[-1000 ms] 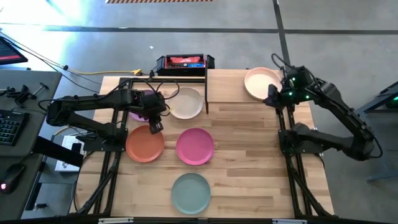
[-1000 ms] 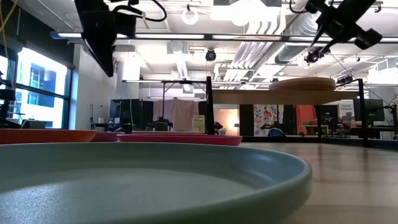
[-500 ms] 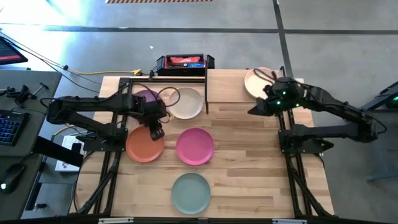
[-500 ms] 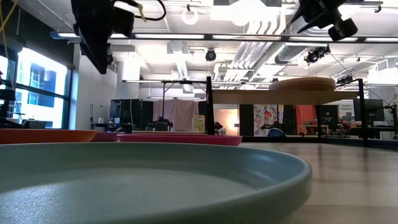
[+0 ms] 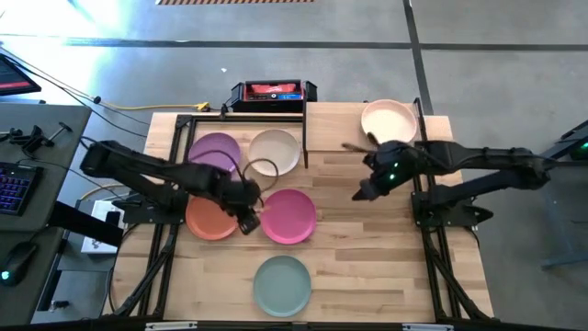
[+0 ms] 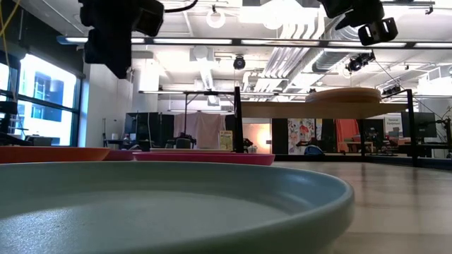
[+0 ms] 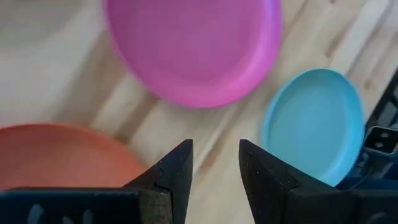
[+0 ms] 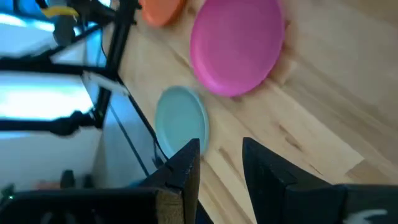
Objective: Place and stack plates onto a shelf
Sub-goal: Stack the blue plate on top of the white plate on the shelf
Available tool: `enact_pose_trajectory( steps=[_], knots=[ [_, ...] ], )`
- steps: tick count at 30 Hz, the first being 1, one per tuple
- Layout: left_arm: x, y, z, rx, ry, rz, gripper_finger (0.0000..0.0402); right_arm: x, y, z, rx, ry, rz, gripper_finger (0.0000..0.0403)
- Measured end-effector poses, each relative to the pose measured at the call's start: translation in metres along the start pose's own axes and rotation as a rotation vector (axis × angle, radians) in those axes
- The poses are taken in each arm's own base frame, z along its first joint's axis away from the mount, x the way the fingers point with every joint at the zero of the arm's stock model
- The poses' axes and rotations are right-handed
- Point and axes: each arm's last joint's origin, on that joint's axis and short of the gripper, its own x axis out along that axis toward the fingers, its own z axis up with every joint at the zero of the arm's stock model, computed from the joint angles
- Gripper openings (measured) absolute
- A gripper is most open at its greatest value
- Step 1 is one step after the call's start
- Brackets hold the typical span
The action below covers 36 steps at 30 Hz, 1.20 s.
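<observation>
- The left arm reaches out low over the table from the left side, and the left gripper (image 5: 248, 223) hangs over the bare wood between the orange plate (image 5: 213, 219) and the pink plate (image 5: 288, 216).
- Its two fingers (image 7: 176, 169) are a little way apart, and they hold nothing and touch nothing.
- The left wrist view looks down past those fingers at the pink plate (image 7: 193, 46), the orange plate (image 7: 62, 155) and the pale teal plate (image 7: 314, 124).
- The right arm stretches from the right side toward the pink plate, and the right gripper (image 5: 361, 192) is over bare wood to the right of that plate.
- Its fingers (image 8: 183, 168) are also a little way apart, with nothing between them.
- The pink plate lies flat in the middle of the table.
- The orange plate sits just to the left of the pink plate.
- The pale teal plate (image 5: 282, 284) lies in front of the pink plate, closer to the near edge.
- The purple plate (image 5: 214, 150) and the cream-white plate (image 5: 276, 151) lie behind the pink plate, side by side, under a black frame.
- The shelf (image 5: 335, 129) stands behind and to the right of the pink plate, and the peach plate (image 5: 390, 121) lies on its right end.
- A red-and-black box (image 5: 273, 93) sits at the far edge of the table, behind the cream-white plate.
</observation>
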Motion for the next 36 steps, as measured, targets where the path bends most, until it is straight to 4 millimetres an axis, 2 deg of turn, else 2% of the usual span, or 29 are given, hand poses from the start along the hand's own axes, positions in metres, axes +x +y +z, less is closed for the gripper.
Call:
enact_pose_trajectory(
  steps=[9,17,36],
  knots=[
    [0.05,-0.035,-0.013,-0.049,0.042,-0.029,0.0117,0.025,0.012,-0.013,-0.101,0.09,-0.004,0.0099],
    [0.08,-0.057,-0.03,-0.077,0.087,-0.068,0.0117,0.034,0.015,-0.02,-0.138,0.091,-0.032,0.0099],
    [0.131,-0.07,-0.057,-0.086,0.149,-0.017,0.0117,0.037,0.015,-0.021,-0.175,0.065,-0.054,0.0099]
  ],
)
